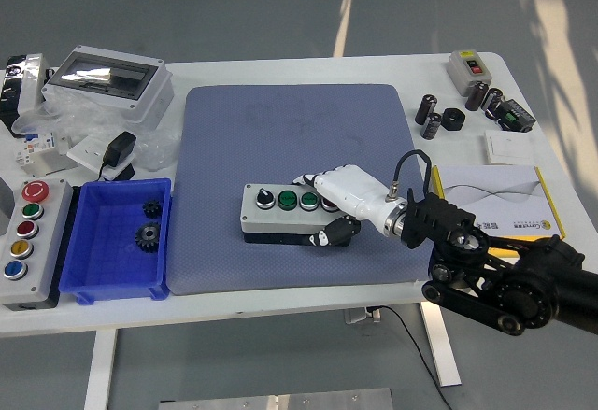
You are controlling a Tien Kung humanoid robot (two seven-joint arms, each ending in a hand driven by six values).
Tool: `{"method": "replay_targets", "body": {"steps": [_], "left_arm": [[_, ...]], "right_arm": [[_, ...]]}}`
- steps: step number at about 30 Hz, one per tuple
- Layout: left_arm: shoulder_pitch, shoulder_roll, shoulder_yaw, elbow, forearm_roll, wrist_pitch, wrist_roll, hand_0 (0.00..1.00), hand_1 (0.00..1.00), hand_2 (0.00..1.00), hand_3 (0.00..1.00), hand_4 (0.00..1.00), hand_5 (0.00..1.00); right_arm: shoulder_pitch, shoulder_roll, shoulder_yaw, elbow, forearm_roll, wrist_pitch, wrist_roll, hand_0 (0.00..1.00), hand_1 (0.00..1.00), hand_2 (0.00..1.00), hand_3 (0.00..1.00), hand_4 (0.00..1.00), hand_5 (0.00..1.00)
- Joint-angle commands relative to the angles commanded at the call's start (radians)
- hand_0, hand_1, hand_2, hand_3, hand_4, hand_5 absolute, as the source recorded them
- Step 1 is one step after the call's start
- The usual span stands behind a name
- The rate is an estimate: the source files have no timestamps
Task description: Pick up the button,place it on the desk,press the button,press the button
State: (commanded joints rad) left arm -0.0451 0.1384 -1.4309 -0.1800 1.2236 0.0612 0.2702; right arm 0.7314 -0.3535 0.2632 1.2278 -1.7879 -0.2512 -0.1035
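A grey button box (280,212) with a black knob, two green buttons and a partly hidden red one lies on the blue mat (290,139), near its front edge. My right hand (338,206), white with black fingertips, wraps the box's right end, fingers over the top and thumb on the front face. Its black arm (505,275) comes in from the lower right. My left arm does not show.
A second button box (26,228) with coloured buttons sits at the left front, beside a blue bin (89,279) holding two gears. A clear-lidded enclosure (107,78) stands at the back left. Black cylinders (432,116), a switch box (467,66) and a yellow-edged carton (495,200) lie right.
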Motion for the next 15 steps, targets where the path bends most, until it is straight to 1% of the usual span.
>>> {"method": "replay_targets", "body": {"steps": [1,6,7,12,13,15], "left_arm": [[0.000,0.000,0.000,0.000,0.000,0.000,0.000,0.627,0.577,0.547,0.609,0.637,0.205],[0.000,0.001,-0.001,0.000,0.001,0.000,0.001,0.627,0.577,0.547,0.609,0.637,0.205],[0.000,0.001,-0.001,0.000,0.001,0.000,0.001,0.627,0.577,0.547,0.610,0.638,0.205],[0.000,0.001,-0.001,0.000,0.002,-0.001,0.001,0.627,0.577,0.547,0.610,0.638,0.205],[0.000,0.001,-0.001,0.000,0.002,-0.001,0.001,0.627,0.577,0.546,0.610,0.637,0.205],[0.000,0.001,-0.001,0.000,0.003,-0.001,0.002,0.627,0.577,0.546,0.610,0.637,0.205]], "right_arm": [[-0.001,0.000,0.001,-0.001,0.001,-0.001,0.001,0.824,0.788,0.777,0.724,0.399,0.002],[-0.001,-0.005,0.000,-0.004,0.007,-0.007,0.007,0.824,0.788,0.777,0.724,0.399,0.002],[-0.001,-0.005,0.000,-0.005,0.009,-0.007,0.008,0.874,0.842,0.835,0.865,0.488,0.042],[-0.001,-0.009,-0.001,0.000,0.023,-0.006,0.011,0.874,0.842,0.835,0.865,0.488,0.042],[-0.001,-0.011,-0.001,0.002,0.032,-0.005,0.013,0.901,0.867,0.855,0.904,0.521,0.041],[-0.002,-0.013,0.000,0.006,0.052,-0.001,0.016,0.901,0.867,0.855,0.904,0.521,0.041]]}}
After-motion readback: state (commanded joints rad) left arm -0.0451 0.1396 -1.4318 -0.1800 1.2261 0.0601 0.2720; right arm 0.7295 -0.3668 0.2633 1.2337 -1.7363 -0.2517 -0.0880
